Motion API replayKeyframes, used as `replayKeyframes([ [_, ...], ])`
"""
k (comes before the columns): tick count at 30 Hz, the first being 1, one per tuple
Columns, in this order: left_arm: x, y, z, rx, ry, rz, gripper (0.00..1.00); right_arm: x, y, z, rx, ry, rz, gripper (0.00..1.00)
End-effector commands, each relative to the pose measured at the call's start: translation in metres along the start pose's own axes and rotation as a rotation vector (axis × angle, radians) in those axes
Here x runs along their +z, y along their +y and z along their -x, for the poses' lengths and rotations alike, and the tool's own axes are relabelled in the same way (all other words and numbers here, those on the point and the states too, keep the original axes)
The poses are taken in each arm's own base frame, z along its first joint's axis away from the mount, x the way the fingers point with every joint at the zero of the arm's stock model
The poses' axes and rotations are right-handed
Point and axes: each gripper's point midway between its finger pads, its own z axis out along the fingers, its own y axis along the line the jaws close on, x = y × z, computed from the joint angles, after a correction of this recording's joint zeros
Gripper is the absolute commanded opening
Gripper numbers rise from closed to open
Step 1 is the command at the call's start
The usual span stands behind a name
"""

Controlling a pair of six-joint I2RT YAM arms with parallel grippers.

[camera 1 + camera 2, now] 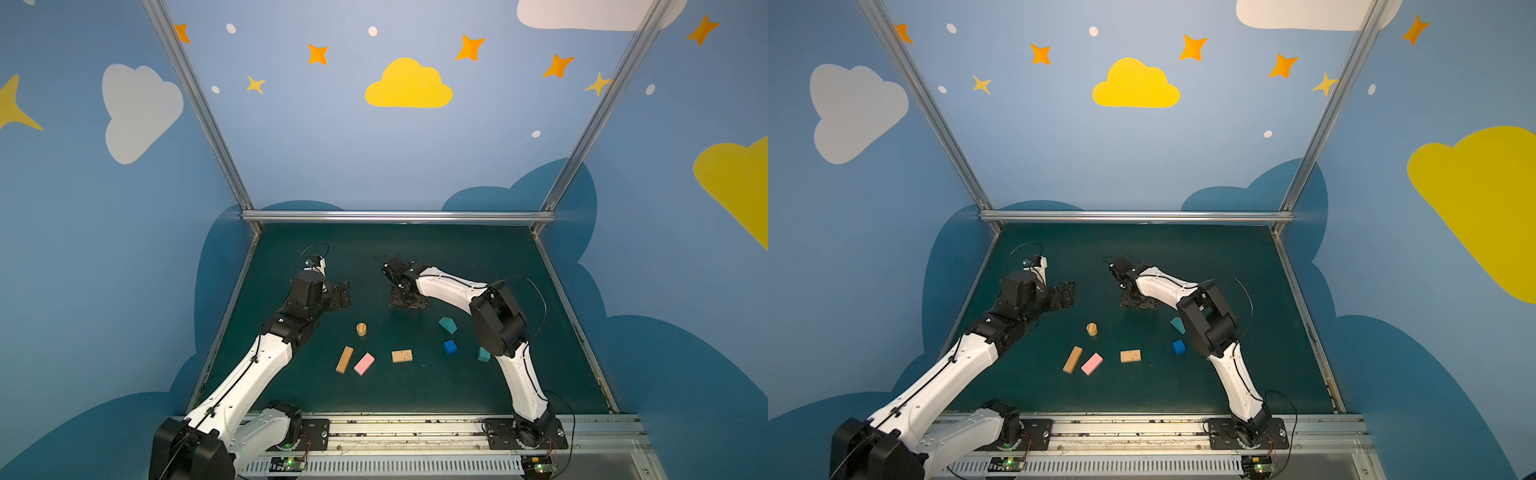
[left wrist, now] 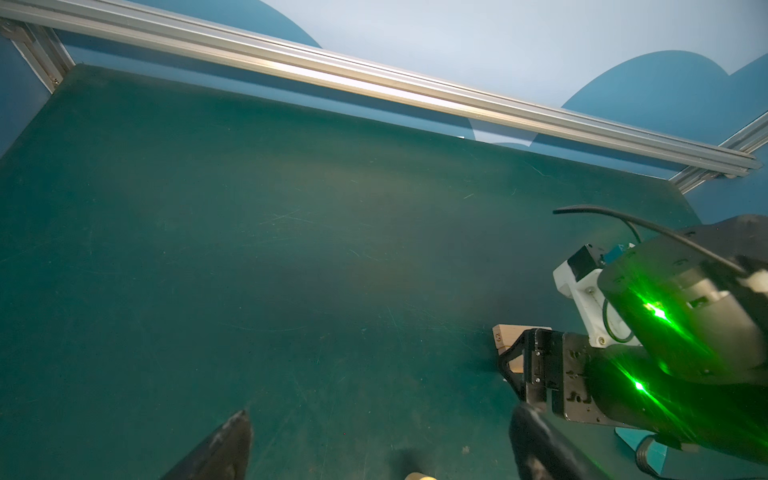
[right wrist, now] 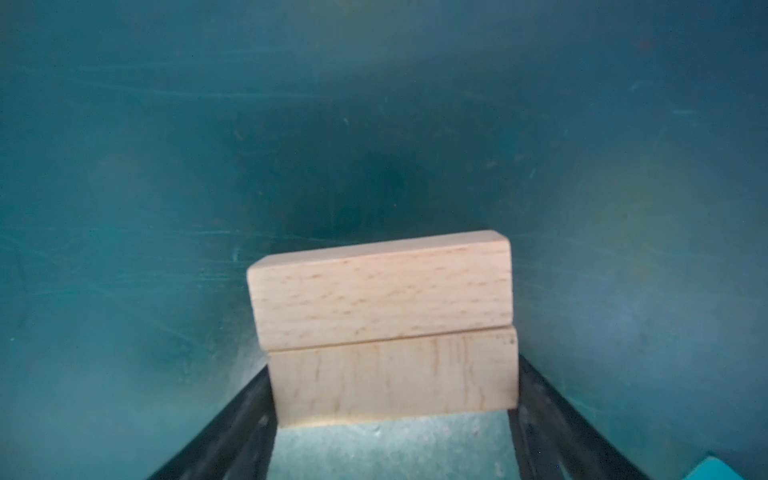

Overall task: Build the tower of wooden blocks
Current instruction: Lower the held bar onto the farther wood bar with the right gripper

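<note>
Green bench (image 1: 478, 249): my right fingers (image 3: 232, 436) stand spread astride two stacked tan bars (image 3: 382, 332), probably the tower's base; left fingers (image 2: 224, 444) spread, empty, clear.

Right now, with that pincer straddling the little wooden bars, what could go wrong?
The right pincer has its fingers close beside the tan bars; pulling away could drag one. If the two bars get knocked askew, later blocks may topple. The right arm's elbow hangs above the teal cube and might knock it when swinging back.
</note>
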Motion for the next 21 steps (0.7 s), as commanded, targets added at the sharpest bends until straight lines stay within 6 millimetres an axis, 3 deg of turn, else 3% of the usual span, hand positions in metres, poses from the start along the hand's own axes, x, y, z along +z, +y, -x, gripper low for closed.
replayKeyframes([
  [1,-0.0028,0.0009,-0.0016,0.008,-0.007,0.002,0.96,0.0165,-0.0012,-0.0125,-0.014,0.049,-0.024,0.83],
  [21,-0.0029,0.0011,-0.0022,0.009,-0.007,0.003,0.96,0.0159,0.0042,-0.0124,-0.041,0.048,-0.004,0.85],
])
